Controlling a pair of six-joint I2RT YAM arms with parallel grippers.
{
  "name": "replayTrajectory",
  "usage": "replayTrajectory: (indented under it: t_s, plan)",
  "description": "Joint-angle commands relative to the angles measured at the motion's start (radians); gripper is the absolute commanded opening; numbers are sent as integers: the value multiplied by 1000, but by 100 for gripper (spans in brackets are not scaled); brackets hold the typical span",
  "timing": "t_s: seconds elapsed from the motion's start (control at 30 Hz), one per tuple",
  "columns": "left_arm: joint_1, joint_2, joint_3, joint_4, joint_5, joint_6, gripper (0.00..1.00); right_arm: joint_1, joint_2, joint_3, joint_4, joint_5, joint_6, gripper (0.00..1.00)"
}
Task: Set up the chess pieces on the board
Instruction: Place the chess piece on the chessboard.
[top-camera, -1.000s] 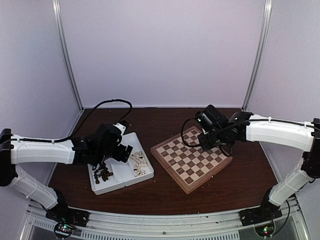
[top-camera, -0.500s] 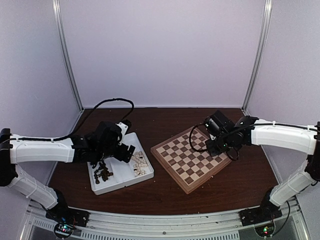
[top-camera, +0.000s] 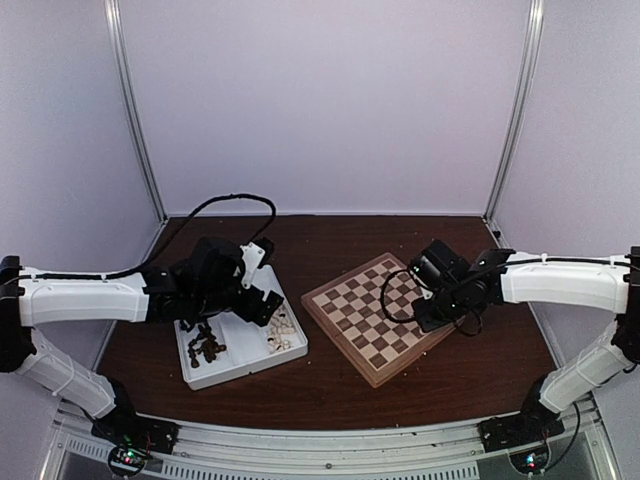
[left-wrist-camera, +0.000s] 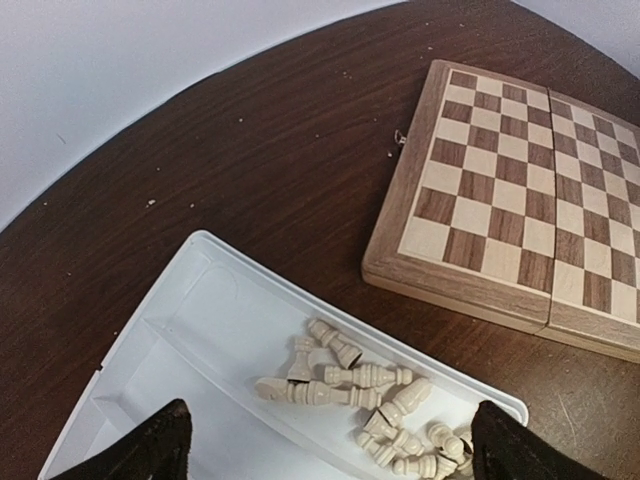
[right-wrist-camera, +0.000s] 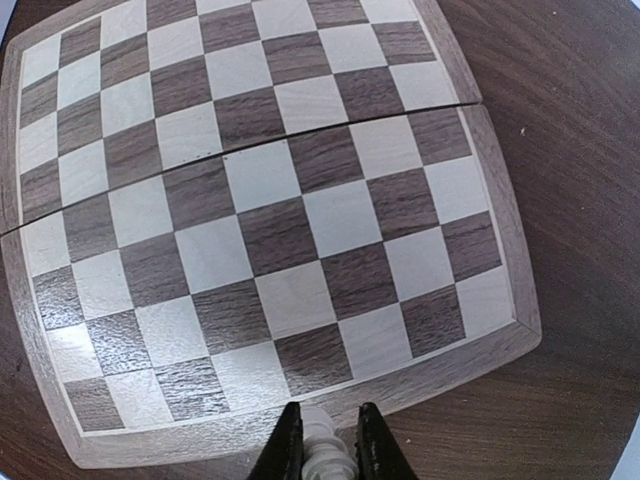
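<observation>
Piece light, slick, best pinched at waist; my right gripper grasps it, board 12 o'clock; left gripper agape

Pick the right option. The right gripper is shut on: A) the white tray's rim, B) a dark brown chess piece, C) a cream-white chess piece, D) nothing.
C: the right wrist view shows a cream-white chess piece pinched in the right gripper, near the rim of the board.
</observation>
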Motion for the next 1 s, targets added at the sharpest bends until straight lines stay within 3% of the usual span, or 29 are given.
replayTrajectory:
  t_s: [0.0,0.53,0.97]
  plan:
    - [3,16,-3,58,64,17,98,-4,-21,-35,73,-75,-2,7]
    - [3,7,-14,59,77,18,98,21,2,-109,218,-61,-37,10]
    - [3,3,-8,43,85,9,98,47,52,-104,238,0,-47,13]
